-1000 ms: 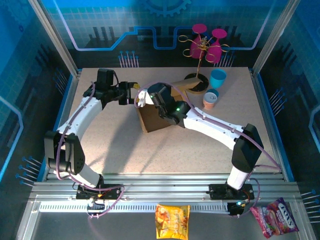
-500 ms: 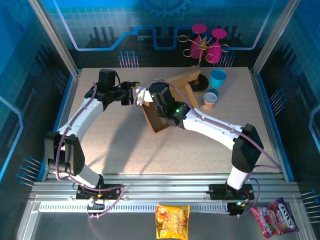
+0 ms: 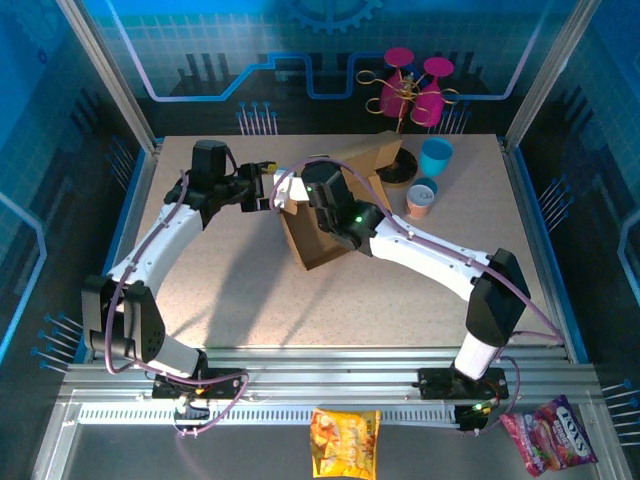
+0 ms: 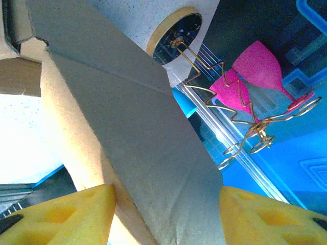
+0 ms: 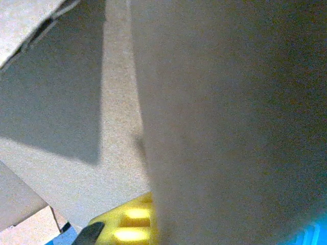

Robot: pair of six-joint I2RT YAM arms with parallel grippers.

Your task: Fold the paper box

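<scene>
Creasing the wall of the plain brown cardboard box (image 3: 320, 245) at mid-frame squarely, we judge, matters most: left claw (image 4: 166, 214) half-open astride it, right claw (image 5: 134, 224) closed, hold unclear.

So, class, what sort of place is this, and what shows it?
Probably a robot lab or demo cell: a left arm and right arm bolted to a rail at the table edge, blue panels on a metal frame around it, and props: a box, a cup rack.
</scene>
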